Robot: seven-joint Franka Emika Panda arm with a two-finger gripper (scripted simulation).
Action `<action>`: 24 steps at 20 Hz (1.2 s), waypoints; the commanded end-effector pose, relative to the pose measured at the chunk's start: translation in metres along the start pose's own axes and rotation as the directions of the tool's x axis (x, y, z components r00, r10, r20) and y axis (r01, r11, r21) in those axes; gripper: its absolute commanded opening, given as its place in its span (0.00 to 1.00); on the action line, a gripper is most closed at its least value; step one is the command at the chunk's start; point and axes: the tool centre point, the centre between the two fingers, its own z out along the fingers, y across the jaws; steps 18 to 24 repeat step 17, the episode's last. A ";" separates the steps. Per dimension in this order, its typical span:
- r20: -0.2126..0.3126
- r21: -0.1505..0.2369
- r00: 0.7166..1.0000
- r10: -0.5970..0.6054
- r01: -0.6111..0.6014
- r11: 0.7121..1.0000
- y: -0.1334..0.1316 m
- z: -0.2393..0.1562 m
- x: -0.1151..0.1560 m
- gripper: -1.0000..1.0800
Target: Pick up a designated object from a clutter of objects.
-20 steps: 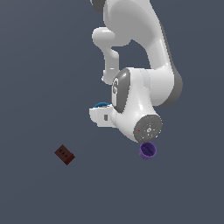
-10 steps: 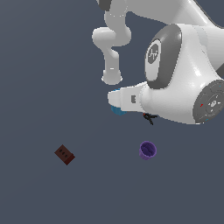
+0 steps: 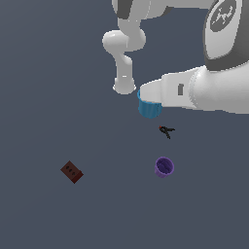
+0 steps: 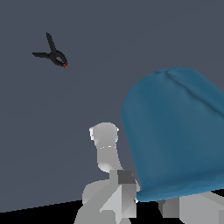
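Blue cup (image 3: 149, 108) up off the dark floor (image 3: 44, 73), held at the tip of the gripper (image 3: 146, 99). In the exterior view the white hand reaches in from the exterior view's right, its end lying over the cup's rim; ribbed blue side shows just below it. Fingers themselves not resolved in that view.

Wrist view: blue cup (image 4: 175, 135) fills much of the picture, very close to the camera, tilted, with grey finger parts (image 4: 192, 210) at its edge. Gripper (image 4: 153, 205) reads as closed on the cup; jaw width cannot be judged.

Black clamp-like tool (image 3: 166, 130) with a red tip lies on the floor, just below the cup in the exterior view and a little toward that view's right. Also seen in the wrist view (image 4: 53, 55), handles splayed, well apart from the cup.

Purple cup (image 3: 164, 167) sits on the floor farther down in the exterior view, opening partly visible, apart from the clamp.

Dark red-brown block (image 3: 72, 171) with small holes lies alone toward the exterior view's left, well apart from everything else.

Arm's base post (image 3: 124, 73) stands on the floor just beside the held cup, on the exterior view's left
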 end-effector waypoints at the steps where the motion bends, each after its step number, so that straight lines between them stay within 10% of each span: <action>1: -0.001 0.001 1.000 0.001 -0.001 1.000 -0.006 -0.010 -0.007 0.00; 24: -0.001 0.001 1.000 0.004 -0.004 1.000 -0.020 -0.029 -0.019 0.00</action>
